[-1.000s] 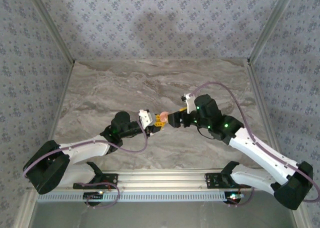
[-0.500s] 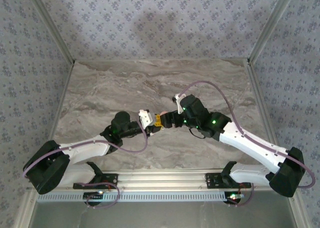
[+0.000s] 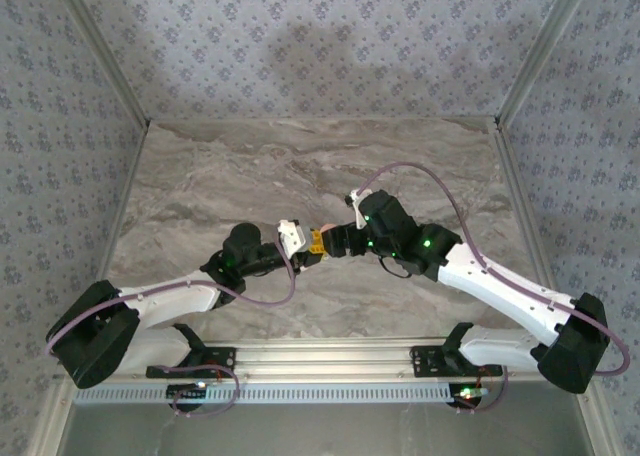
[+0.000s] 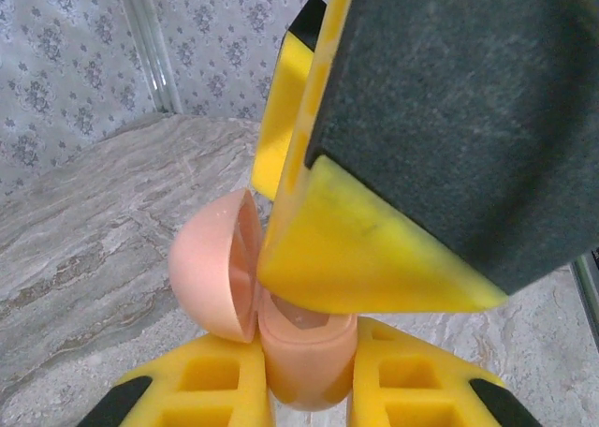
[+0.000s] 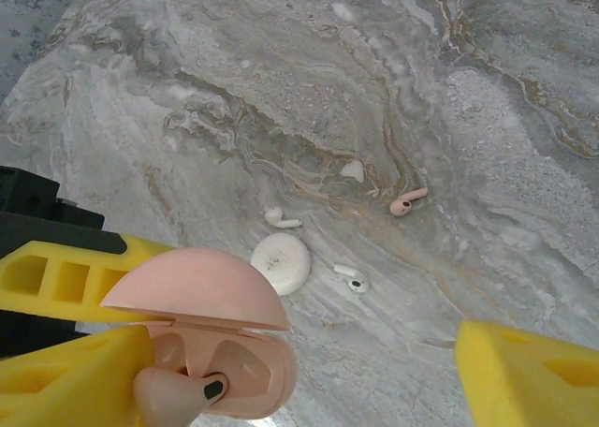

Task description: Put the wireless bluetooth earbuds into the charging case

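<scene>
**Open pink case clamped in the left gripper, loose earbuds on the marble below**

In the top view we see the left gripper (image 3: 316, 244) and the right gripper (image 3: 338, 240) meeting nose to nose over the middle of the grey marble-patterned tabletop (image 3: 420, 156). Between them is the small rounded pink plastic charging case (image 3: 325, 229).

In the left wrist view the left gripper's yellow fingers (image 4: 211, 380) are closed on the lower body of the case, one on each side. The domed lid (image 4: 211, 272) is hinged open to the left. A yellow, black-padded finger of the right gripper (image 4: 374, 258) crosses just over the open mouth. We cannot tell whether it touches the rim.

In the right wrist view the right gripper's own yellow fingers (image 5: 529, 371) stand wide apart and grip nothing. The left-hand one lies close beside the case. A pink earbud with a black tip (image 5: 178, 394) sits at the case's open mouth, under the raised lid.

On the tabletop beyond:
- a round white disc (image 5: 281, 261)
- a white earbud (image 5: 281, 219) just past the disc
- a white earbud with a dark tip (image 5: 351, 279) just beside the disc
- a pale pink earbud (image 5: 407, 202) further right
- a tiny white piece (image 5: 353, 170), too small for us to identify
</scene>
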`<action>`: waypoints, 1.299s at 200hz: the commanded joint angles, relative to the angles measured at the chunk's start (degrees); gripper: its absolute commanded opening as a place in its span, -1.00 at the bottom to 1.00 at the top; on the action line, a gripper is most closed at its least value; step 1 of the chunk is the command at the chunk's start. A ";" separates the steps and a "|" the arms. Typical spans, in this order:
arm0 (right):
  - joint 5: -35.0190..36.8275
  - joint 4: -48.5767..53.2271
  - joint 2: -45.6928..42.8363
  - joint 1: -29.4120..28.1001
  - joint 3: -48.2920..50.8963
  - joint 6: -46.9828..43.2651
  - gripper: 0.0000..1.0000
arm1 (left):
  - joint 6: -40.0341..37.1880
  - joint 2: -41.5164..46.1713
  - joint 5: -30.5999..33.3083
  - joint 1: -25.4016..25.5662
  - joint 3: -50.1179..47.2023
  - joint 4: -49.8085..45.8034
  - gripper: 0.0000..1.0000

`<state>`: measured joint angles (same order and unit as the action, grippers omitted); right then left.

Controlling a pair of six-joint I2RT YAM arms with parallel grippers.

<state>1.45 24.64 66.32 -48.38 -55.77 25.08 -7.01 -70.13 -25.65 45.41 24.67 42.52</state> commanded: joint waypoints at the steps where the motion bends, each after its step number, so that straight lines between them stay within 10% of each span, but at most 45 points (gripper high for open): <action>1: -0.45 2.10 -1.68 1.27 0.18 0.02 0.69 | -0.55 1.31 0.30 0.18 0.27 1.32 -0.76; 260: -8.35 -0.86 -8.29 4.65 2.00 -1.66 0.51 | -0.30 1.40 0.61 0.12 0.47 1.58 -0.75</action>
<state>-11.09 20.97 61.65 -42.13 -53.43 22.59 -6.98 -70.11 -25.63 45.39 24.67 42.63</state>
